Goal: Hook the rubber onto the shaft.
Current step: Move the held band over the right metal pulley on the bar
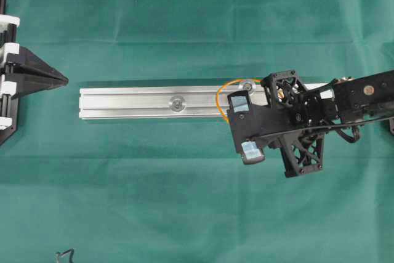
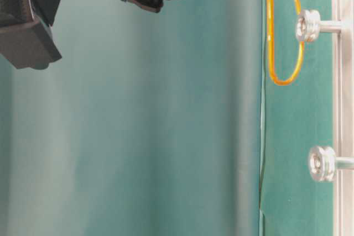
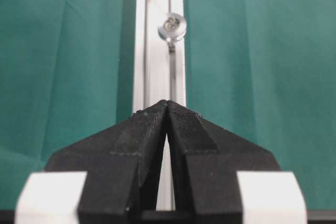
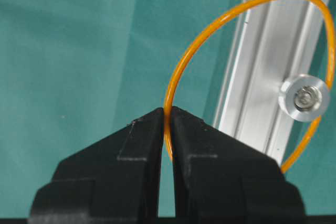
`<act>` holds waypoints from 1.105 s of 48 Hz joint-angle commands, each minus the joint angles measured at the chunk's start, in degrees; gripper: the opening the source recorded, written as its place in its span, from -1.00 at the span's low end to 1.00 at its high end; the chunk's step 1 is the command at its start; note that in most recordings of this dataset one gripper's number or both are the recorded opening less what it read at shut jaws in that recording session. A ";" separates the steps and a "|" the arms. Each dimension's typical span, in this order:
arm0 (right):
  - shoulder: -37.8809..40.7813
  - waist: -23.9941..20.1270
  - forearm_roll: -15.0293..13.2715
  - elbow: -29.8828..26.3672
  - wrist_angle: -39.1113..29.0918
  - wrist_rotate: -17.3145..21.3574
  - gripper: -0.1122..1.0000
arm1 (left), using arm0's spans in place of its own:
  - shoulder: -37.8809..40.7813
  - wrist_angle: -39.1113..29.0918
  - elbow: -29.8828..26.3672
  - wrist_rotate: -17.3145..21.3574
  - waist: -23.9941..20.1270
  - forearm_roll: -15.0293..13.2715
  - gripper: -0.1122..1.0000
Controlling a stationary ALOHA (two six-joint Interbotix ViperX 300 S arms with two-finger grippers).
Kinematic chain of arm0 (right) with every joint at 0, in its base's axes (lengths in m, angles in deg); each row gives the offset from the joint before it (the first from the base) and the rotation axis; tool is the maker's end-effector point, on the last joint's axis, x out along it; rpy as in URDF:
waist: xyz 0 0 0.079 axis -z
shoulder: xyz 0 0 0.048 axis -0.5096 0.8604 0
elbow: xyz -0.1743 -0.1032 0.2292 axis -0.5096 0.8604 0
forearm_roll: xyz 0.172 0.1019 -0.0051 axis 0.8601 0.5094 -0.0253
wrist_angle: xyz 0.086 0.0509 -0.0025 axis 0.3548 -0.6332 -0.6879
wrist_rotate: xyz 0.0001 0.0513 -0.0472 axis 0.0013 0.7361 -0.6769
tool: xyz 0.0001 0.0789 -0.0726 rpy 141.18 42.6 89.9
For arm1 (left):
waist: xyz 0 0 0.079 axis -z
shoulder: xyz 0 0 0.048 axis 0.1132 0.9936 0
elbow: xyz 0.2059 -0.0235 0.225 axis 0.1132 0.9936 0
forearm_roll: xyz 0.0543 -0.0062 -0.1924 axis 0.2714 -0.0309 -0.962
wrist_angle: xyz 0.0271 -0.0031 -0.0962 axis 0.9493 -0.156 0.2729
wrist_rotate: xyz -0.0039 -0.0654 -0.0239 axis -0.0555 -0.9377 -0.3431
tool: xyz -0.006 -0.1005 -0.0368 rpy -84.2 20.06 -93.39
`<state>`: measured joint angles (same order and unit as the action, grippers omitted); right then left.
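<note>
A green cloth covers the whole worktop (image 1: 184, 29), and along its middle lies a long silver aluminium rail (image 1: 129, 101), its long axis running from the left edge toward the right edge, with two short round-headed steel shafts standing up from it. We hold the thin orange rubber band (image 4: 210, 35) in the right gripper (image 4: 168, 116), whose jaws are pinched narrow on one strand of the loop. From that pinch the loop opens away from the jaws and across the rail, and in the right wrist view the nearer steel shaft (image 4: 304, 98) sits inside its outline near the far strand. In the table-level view the band hangs about level with that shaft's head, so we cannot tell whether it has dropped under the head. The other steel shaft (image 1: 178, 104) stands mid-rail, well apart. The left gripper (image 3: 167, 111) rests by the left edge, jaws closed on nothing; the right arm is clearly the nearer one.
</note>
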<state>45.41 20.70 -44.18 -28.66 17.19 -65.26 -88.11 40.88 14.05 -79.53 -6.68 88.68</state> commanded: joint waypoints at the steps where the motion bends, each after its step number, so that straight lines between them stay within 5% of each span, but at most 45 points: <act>1: -0.62 -0.53 0.18 -0.53 0.53 0.09 -0.67 | 0.44 0.26 -1.76 -0.09 -0.18 0.18 -0.76; 28: -0.53 -3.34 0.35 -0.70 0.53 0.26 -0.67 | 0.44 0.26 -1.85 -0.18 -0.09 0.09 -0.76; 53: -0.09 -6.24 2.02 -1.05 2.64 7.91 -0.67 | 0.44 0.26 -1.85 -0.09 -0.09 0.09 -0.76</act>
<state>45.76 15.17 -42.69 -28.57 19.21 -57.61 -88.11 40.88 14.14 -79.70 -6.68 88.68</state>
